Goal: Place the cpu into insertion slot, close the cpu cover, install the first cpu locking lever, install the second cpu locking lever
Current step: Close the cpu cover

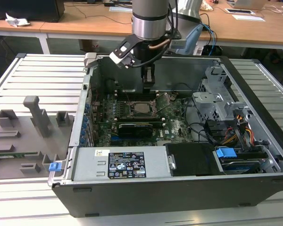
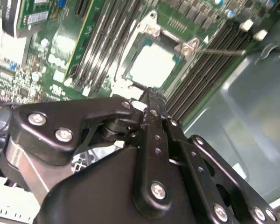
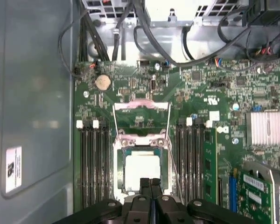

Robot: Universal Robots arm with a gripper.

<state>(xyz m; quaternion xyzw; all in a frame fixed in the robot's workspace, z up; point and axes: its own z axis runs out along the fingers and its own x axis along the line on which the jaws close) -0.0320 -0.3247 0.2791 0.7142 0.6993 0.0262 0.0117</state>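
Steel-grey computer case (image 1: 179,197) lies open on the slatted bench (image 1: 37,75), with the arm reaching down into it. Inside, the green motherboard (image 3: 214,84) is crowded, with cables and memory slots close to the work area. Judged risk: a sideways drift of the arm could snag a cable or scrape a component.

Mid-board sits the insertion slot (image 3: 118,163), with the cpu cover (image 3: 141,103) swung up and back, not closed. Judged risk: an off-centre push could twist this frame or let it drop unevenly.

Within the slot the cpu (image 3: 141,169) lies flat, pale face up. Full seating cannot be confirmed, and clamping it misaligned could bend the contacts beneath.

Beside the slot a thin locking lever (image 2: 219,52) stands free, unlatched, and could catch on a passing finger.

At the arm's end the pincer (image 3: 150,183) has its fingers pressed together and carries nothing. Its tips hang over one edge of the cpu. They do not touch it.
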